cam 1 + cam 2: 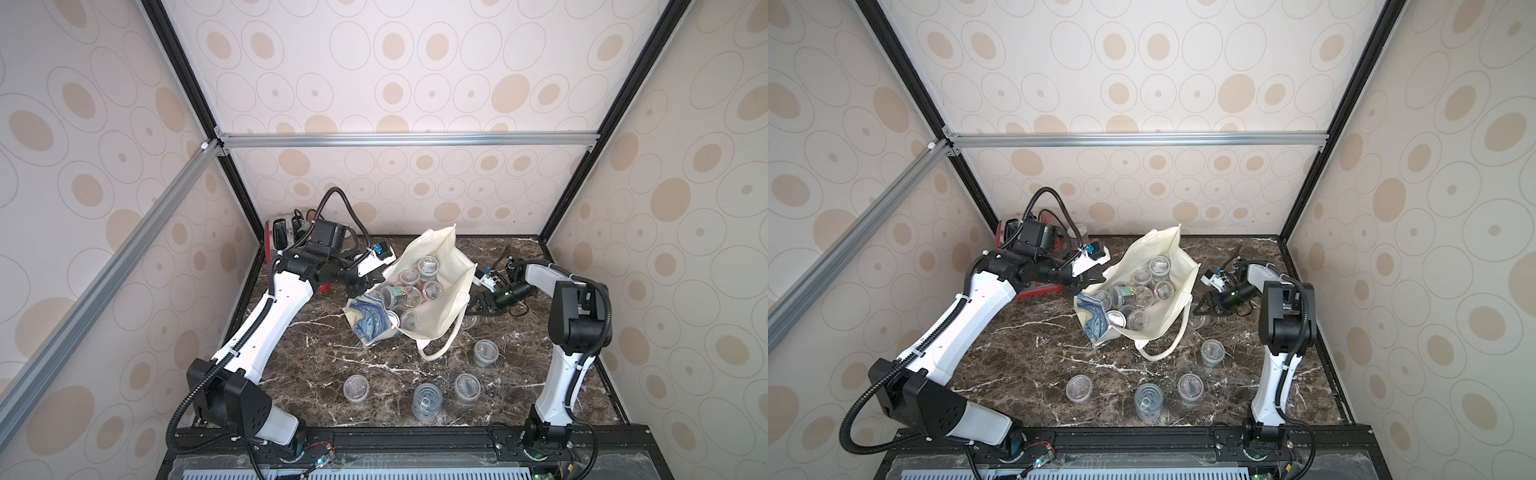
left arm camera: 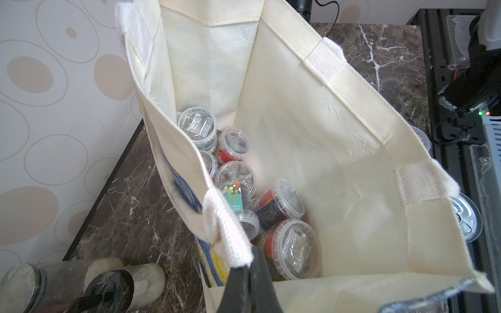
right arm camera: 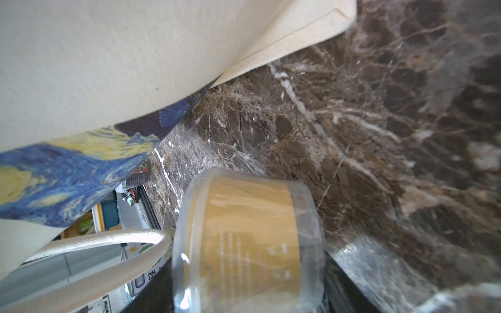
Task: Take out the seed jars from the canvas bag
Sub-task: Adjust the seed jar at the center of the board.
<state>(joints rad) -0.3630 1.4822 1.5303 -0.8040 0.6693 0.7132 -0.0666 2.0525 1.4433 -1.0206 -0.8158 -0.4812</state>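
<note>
The canvas bag (image 1: pixel 442 266) (image 1: pixel 1169 253) stands open mid-table, with blue-and-yellow print on its side (image 3: pixel 54 173). Several seed jars (image 1: pixel 409 286) (image 2: pixel 235 178) lie inside it, some with red or green labels. My left gripper (image 1: pixel 366 286) (image 2: pixel 248 271) is shut on the bag's rim at a handle. Beside the bag's right side, low over the table, my right gripper (image 1: pixel 474 311) is shut on a yellow-labelled seed jar (image 3: pixel 249 230) (image 1: pixel 469 323). Three more seed jars (image 1: pixel 356 388) (image 1: pixel 467 386) (image 1: pixel 485 352) stand on the table in front.
A larger clear jar (image 1: pixel 427 402) stands near the front edge. A loose bag handle (image 1: pixel 444 345) droops onto the marble table (image 1: pixel 316 353). A red appliance (image 1: pixel 276 237) sits at the back left corner. Clear jars stand beside the bag.
</note>
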